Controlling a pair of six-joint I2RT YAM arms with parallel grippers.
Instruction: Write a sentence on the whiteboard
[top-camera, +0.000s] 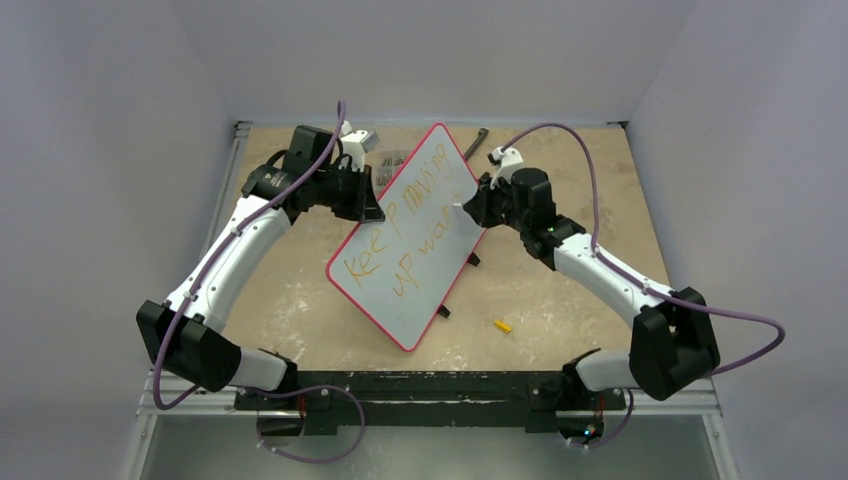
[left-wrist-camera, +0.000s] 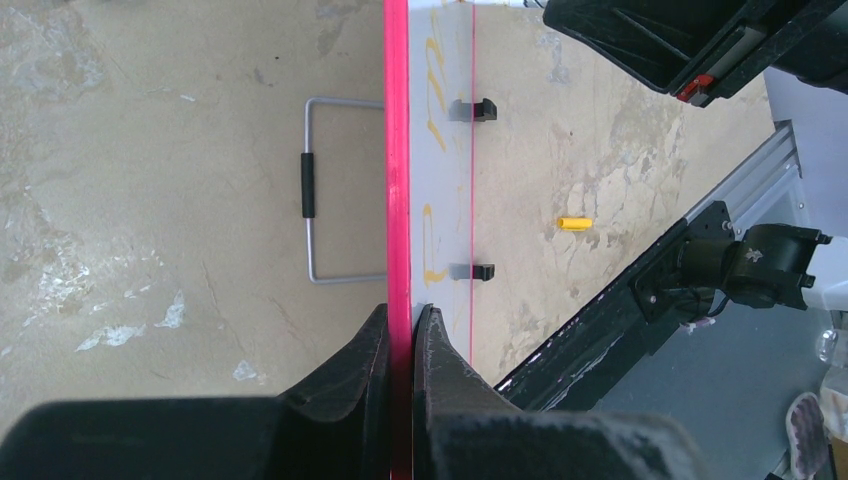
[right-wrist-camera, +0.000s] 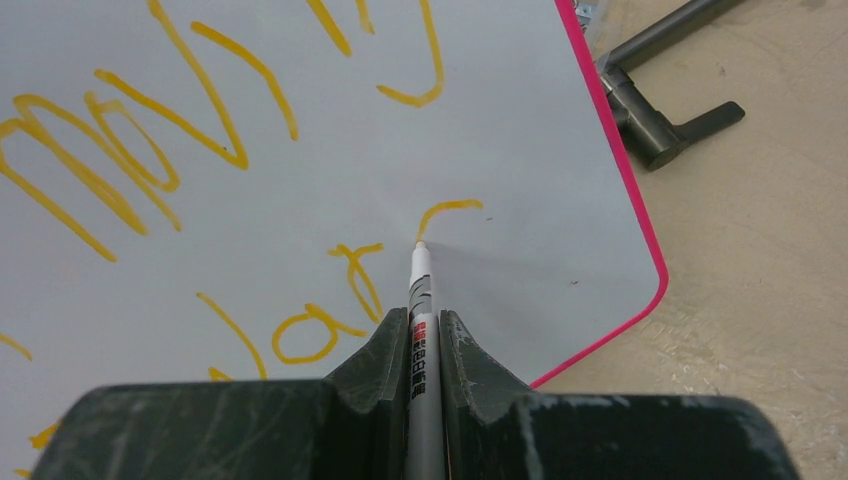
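Observation:
The whiteboard (top-camera: 400, 305), red-framed, stands tilted up off the table in the middle. My left gripper (top-camera: 372, 200) is shut on its left red edge; in the left wrist view the jaws (left-wrist-camera: 400, 312) pinch the red frame of the whiteboard (left-wrist-camera: 440, 180). The sentence (top-camera: 400, 235) runs in two orange lines. My right gripper (top-camera: 468, 210) is shut on a slim white marker (right-wrist-camera: 421, 275), seen between its jaws (right-wrist-camera: 425, 315). The marker tip touches the whiteboard (right-wrist-camera: 520, 150) at the end of a short curved stroke, just after the second line of the sentence (right-wrist-camera: 150, 130).
A yellow pen cap (top-camera: 502, 325) lies on the table near the right arm's base. A grey metal tool (right-wrist-camera: 650, 120) lies beyond the board's far corner. A wire stand (left-wrist-camera: 310, 190) shows behind the board, and small black feet (left-wrist-camera: 483, 110) stick out of its lower edge.

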